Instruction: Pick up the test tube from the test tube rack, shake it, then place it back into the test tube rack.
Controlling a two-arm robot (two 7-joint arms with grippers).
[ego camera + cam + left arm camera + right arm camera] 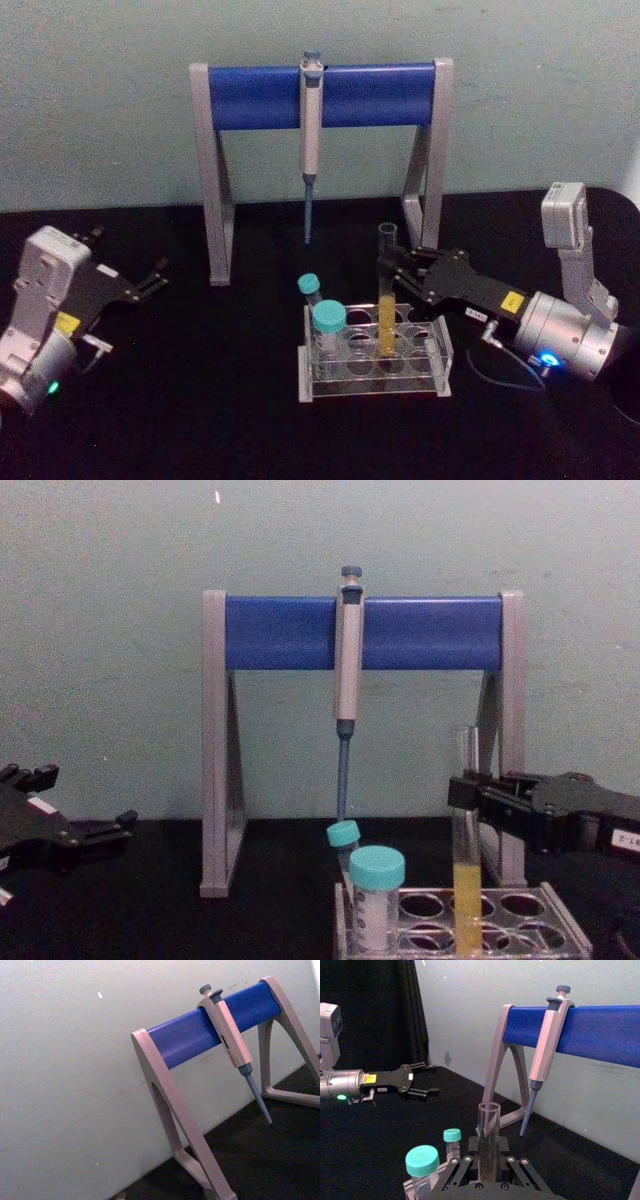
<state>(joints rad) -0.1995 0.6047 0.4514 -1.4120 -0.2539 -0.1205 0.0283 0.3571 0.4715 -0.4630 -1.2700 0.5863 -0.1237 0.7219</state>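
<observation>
My right gripper [392, 272] squeezes the test tube [386, 325], not yet lifted from the test tube rack [372, 391]; left gripper [155, 278] rests spread.

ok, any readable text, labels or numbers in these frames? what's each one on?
Nothing can be read.
Left yellow sticker, on the left gripper: too blurred to read.
Right yellow sticker and white tag, on the right gripper: too small to read.
Pipette, test tube rack, teal-capped vials: no markings seen.
</observation>
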